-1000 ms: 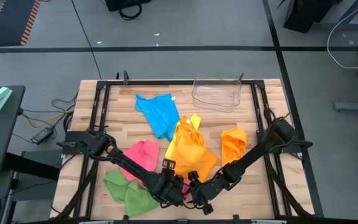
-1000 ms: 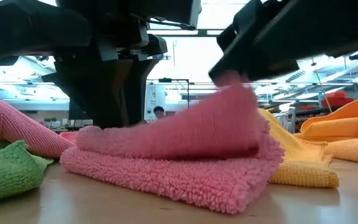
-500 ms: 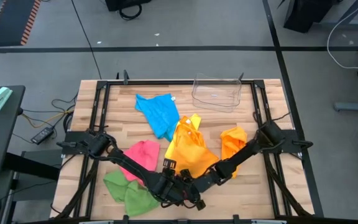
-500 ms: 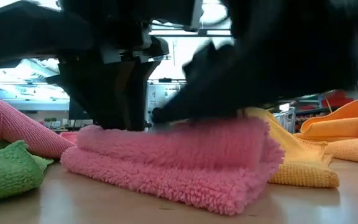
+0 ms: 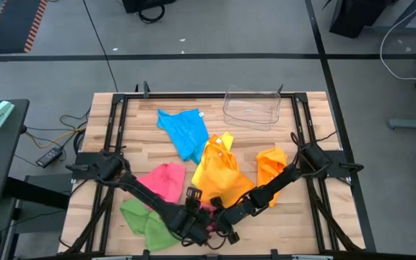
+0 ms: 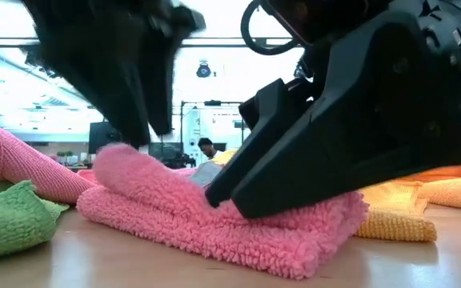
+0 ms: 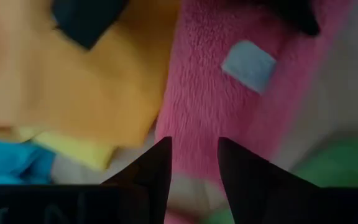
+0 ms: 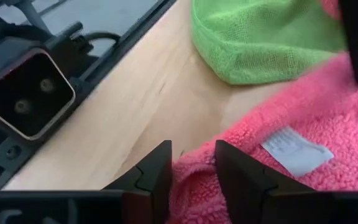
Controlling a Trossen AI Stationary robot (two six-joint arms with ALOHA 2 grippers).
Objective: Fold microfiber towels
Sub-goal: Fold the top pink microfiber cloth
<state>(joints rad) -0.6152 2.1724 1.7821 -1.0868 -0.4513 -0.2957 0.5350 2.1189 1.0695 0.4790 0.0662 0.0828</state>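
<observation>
A pink towel (image 6: pixel 206 228) lies folded in layers near the table's front edge (image 5: pixel 205 215), its white label (image 7: pixel 248 65) facing up. My right gripper (image 8: pixel 193 167) lies low on the towel's top, with a ridge of pink cloth between its fingers. My left gripper (image 7: pixel 194 155) hangs open above the towel's left part (image 6: pixel 122 160), touching nothing. A green towel (image 5: pixel 146 222) lies to the left. A second pink towel (image 5: pixel 166 180), a yellow one (image 5: pixel 219 173), an orange one (image 5: pixel 271 166) and a blue one (image 5: pixel 184 130) lie farther back. My right gripper has a ridge of the pink towel's top layer (image 8: pixel 191 171), at its edge near the label, between its two fingers. The fingers (image 6: pixel 310 172) slant down from the table's far right and lie on the towel's top, denting it. The towel rests folded on the table.
A clear plastic bin (image 5: pixel 251 107) stands at the far right of the table. The table's black frame rail (image 8: pixel 55 81) runs close by the towel at the near edge. Bare wood (image 8: pixel 135 106) shows between the pink and green towels.
My right gripper has come down with the pink towel's raised top layer and laid it flat over the lower layers. My left gripper, which stood on the towel's left part, has risen clear of it.
</observation>
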